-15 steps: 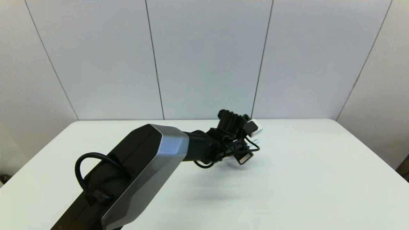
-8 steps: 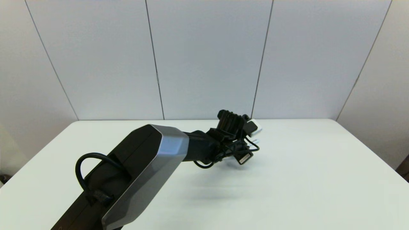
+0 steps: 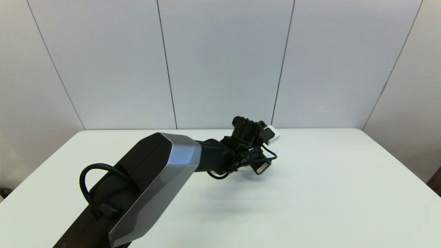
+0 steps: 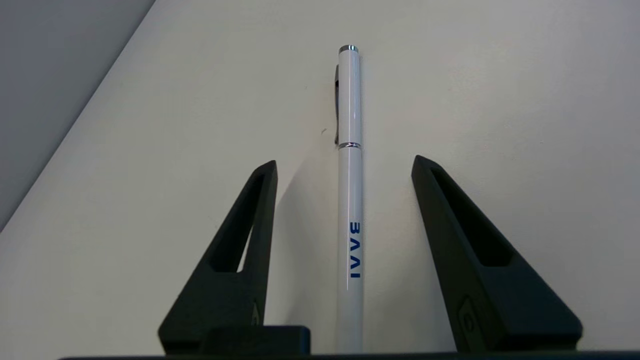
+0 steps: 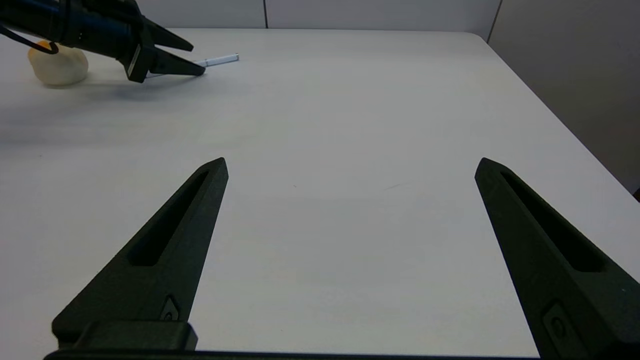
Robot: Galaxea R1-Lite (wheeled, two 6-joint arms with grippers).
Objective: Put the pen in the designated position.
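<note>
Two black fingers of the left pincer point(image 4: 345, 167) stand apart on either side of the pen point(image 4: 349, 200), touching nothing; it lies flat on the white worktop point(image 3: 327, 179), far middle. Blue print on its barrel, seen upside down, reads roughly "IVVE". Right pincer point(image 5: 350, 167) hangs spread wide.

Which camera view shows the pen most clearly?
The left wrist view: the pen lies whole on the table between the open left pincer. The right wrist view shows only its far end. In the head view, the left arm hides it.
</note>
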